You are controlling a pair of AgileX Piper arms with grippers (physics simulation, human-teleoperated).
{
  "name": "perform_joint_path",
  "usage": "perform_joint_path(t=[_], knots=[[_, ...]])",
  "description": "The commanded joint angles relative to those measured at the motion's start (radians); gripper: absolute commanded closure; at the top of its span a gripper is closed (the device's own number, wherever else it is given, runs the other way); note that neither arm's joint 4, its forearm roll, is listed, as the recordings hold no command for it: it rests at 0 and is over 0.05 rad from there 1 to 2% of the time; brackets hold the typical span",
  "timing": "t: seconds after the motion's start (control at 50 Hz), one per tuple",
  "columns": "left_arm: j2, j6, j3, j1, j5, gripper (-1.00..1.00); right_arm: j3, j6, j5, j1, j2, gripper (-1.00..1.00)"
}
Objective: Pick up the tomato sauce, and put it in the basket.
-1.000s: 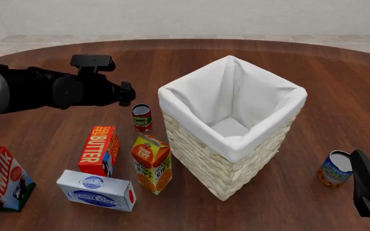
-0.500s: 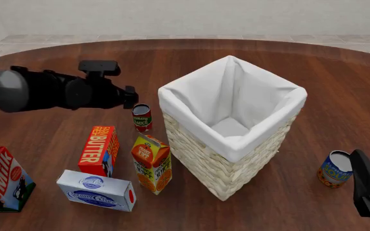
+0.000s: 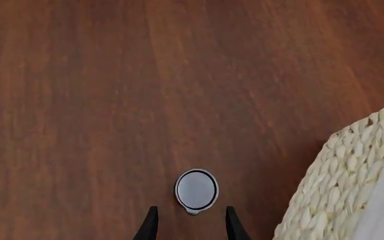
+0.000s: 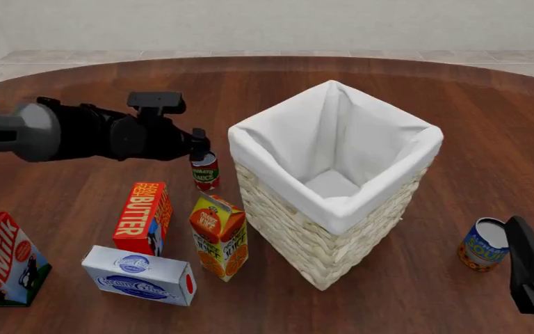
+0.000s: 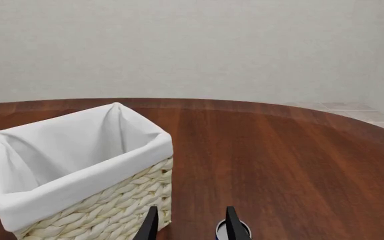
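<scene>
Over the wooden surface, the left claw hangs right above the tomato sauce — fingers spread apart, gripping nothing, the can's silver top showing just past the tips. That can stands upright just beside the basket, on its left. Down at the near right edge sits the right claw — parted too, empty, near a blue-and-orange can.

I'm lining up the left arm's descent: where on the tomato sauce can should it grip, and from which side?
Grip the tomato sauce across its round side wall, coming straight down from above. It stands upright, its silver top facing the left gripper, whose open fingers are still short of it. The basket stands close beside it, so a sideways approach looks cramped.
</scene>
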Motion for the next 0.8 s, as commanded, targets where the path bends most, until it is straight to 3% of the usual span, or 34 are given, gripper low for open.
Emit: perform_joint_path(t=[0.02,0.8], knots=[[0.014,-0.011,-0.020,-0.015,0.012,-1.00,0.000,0.001,0.004,0.000,-0.004,-1.00],[0.111,-0.034,-0.079,-0.015,0.006,-1.00,0.000,0.001,0.004,0.000,-0.004,-1.00]])
